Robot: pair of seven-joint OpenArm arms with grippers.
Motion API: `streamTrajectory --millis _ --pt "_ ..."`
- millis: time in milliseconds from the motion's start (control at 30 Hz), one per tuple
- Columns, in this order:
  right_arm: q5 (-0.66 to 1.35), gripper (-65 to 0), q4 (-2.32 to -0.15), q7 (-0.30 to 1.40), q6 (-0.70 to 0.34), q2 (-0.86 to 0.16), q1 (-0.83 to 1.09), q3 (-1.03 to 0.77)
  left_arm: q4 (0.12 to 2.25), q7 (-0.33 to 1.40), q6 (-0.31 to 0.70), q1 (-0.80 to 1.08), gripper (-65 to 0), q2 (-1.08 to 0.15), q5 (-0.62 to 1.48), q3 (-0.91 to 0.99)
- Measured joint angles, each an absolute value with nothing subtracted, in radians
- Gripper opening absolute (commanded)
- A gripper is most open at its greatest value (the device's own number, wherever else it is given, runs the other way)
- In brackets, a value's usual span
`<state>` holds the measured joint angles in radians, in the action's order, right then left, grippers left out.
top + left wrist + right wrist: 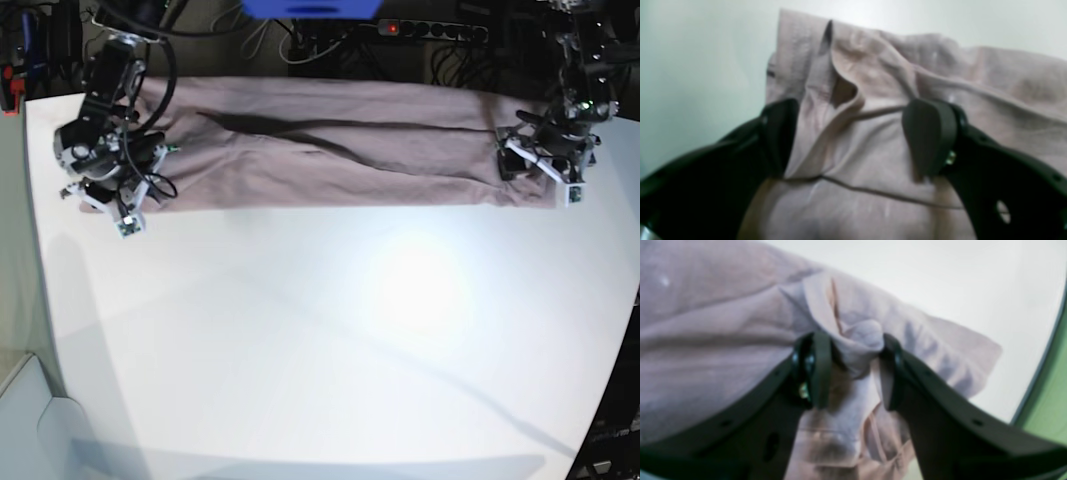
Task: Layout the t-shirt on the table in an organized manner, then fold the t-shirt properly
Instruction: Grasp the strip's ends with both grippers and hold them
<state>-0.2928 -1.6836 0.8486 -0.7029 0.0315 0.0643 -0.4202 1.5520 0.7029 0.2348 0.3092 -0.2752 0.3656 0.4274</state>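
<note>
T-shirt [340, 150] lay stretched along the desk's [320, 340] far edge; right claw [853, 370] pinched a bunched end, left claw [850, 136] spread over fabric.

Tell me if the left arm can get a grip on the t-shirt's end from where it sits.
Probably yes. The left pincer stands open right over the t-shirt, its fingers straddling a raised fold with nothing in between. The fingers do not touch the cloth.

No readable text, label, brand, number or sign in any view.
</note>
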Motion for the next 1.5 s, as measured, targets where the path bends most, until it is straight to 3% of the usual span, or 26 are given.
streamTrajectory --millis 233,1200,1500 --pt "-0.291 -40.7 -1.677 0.844 -0.703 0.009 0.063 -0.521 1.542 0.715 0.241 0.304 -14.3 -0.27 0.374 0.495" --pt "-0.292 -40.7 -1.624 0.823 -0.702 0.0 0.053 -0.524 1.562 0.726 0.236 0.306 -14.2 -0.278 0.364 0.494" --pt "-0.292 -40.7 -1.624 0.823 -0.702 0.0 0.053 -0.522 1.695 0.719 0.233 0.319 -14.2 -0.274 0.358 0.494"
